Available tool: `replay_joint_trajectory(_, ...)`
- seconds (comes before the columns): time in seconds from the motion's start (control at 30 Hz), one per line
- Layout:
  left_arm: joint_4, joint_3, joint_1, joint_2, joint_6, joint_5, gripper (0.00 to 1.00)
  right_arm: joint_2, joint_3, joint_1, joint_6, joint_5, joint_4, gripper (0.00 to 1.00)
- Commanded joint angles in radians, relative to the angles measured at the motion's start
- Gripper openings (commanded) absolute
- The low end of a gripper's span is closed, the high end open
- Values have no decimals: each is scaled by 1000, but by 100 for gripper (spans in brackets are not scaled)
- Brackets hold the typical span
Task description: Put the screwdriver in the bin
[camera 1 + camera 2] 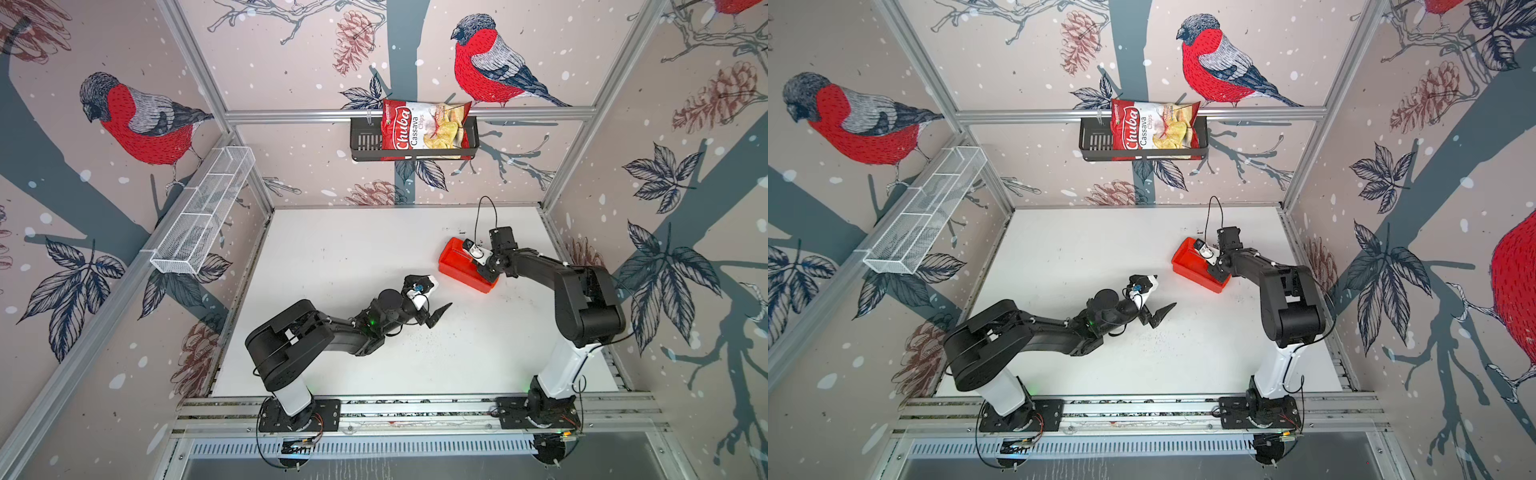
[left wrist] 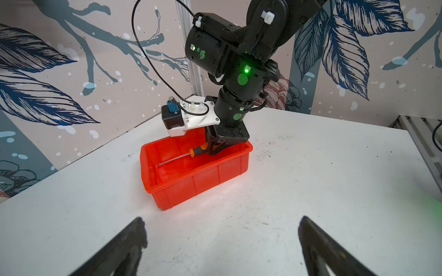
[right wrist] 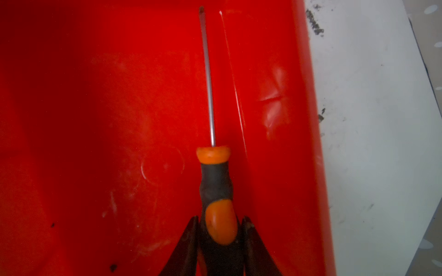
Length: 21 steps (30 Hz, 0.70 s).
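The red-orange bin (image 1: 455,266) (image 1: 1187,264) stands at the right rear of the white table. The screwdriver (image 3: 216,186) is inside it, its silver shaft running low along the floor close to one long wall. My right gripper (image 3: 220,218) reaches down into the bin and its two black fingers sit tight against either side of the orange-and-black handle. The left wrist view shows the handle (image 2: 197,151) sticking out of the right gripper (image 2: 215,149) above the bin's floor. My left gripper (image 2: 221,229) (image 1: 436,299) stands open over bare table, short of the bin.
A black wall basket (image 1: 365,141) holding a chips bag (image 1: 419,129) hangs on the back wall. A white wire-mesh shelf (image 1: 203,216) is fixed to the left wall. Aluminium rails run along the table's front edge (image 1: 415,409).
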Motion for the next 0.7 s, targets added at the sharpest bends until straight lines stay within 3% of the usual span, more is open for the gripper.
replay_joint_trajectory(0.0,20,-1,-2,-25,15,-21,99,-25,14,-6,6,-38,-7,42)
replay_joint_trajectory(0.17,12,-2,-2,-55,-1,-34,99,-111,-4,-13,-5,-112,21,60)
replay_joint_trajectory(0.37,2,-9,14,-122,-44,-72,99,-261,-86,-38,106,-200,169,80)
replay_joint_trajectory(0.67,-11,-104,136,-261,-106,-132,96,-505,-373,-97,436,-241,560,93)
